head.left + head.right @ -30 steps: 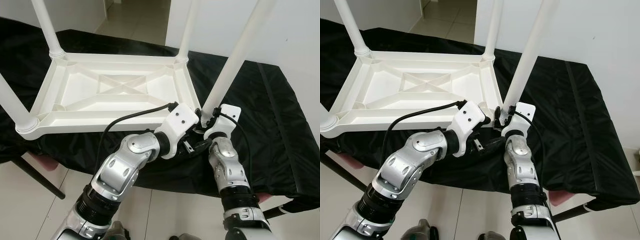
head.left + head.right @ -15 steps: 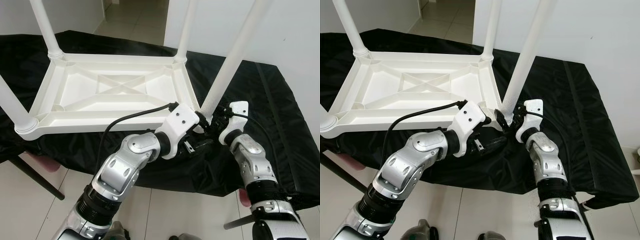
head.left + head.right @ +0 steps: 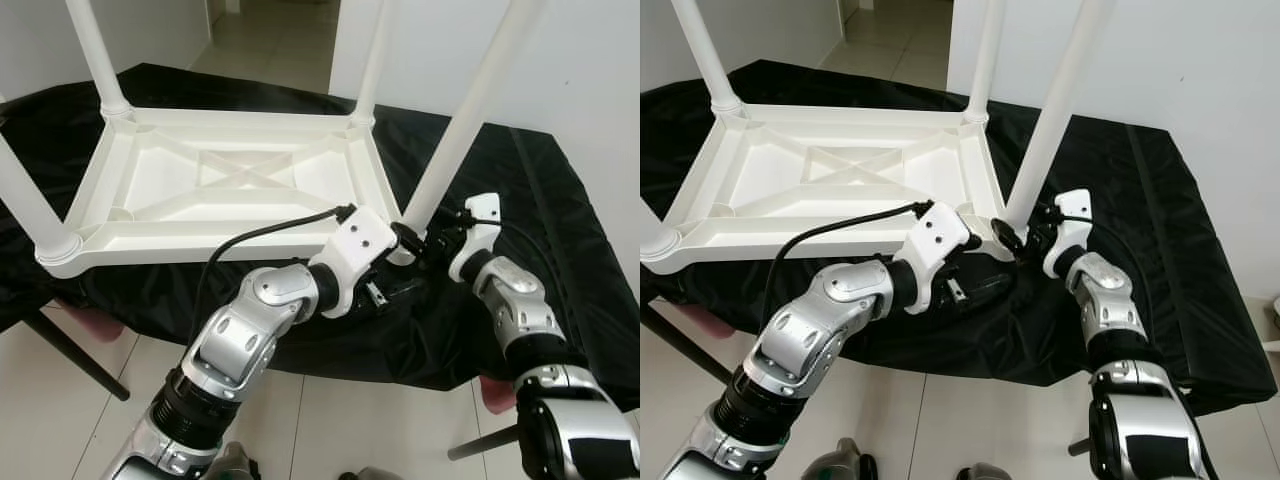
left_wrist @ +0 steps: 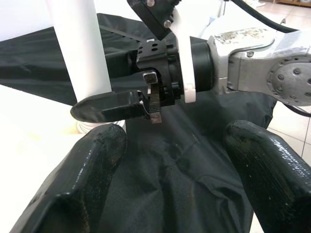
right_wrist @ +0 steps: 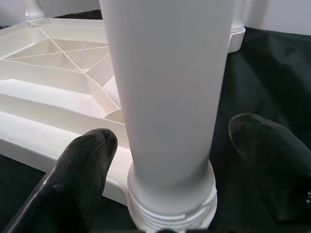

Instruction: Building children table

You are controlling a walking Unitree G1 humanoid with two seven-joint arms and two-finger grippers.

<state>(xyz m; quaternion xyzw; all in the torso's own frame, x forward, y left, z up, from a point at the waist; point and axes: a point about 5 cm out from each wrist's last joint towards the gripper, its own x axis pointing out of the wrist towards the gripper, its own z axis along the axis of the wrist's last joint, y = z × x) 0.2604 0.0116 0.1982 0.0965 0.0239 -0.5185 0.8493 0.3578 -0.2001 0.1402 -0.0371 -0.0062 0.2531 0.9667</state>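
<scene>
Tabletop of ribbed white plastic (image 3: pixel 230 190), upside down, lies on the black cloth (image 3: pixel 540 210). We hold our right gripper (image 5: pixel 167 170) spread around the base of the near white tubular leg (image 3: pixel 455 140); our left gripper (image 4: pixel 170 160) hangs released beside it.

The near table leg (image 3: pixel 470 110) is cut off by the top edge.

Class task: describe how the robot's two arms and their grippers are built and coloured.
Both arms are jointed silver metal with black bands, white wrist housings and black cables. The left gripper and right gripper each have two long, rounded black fingers.
</scene>
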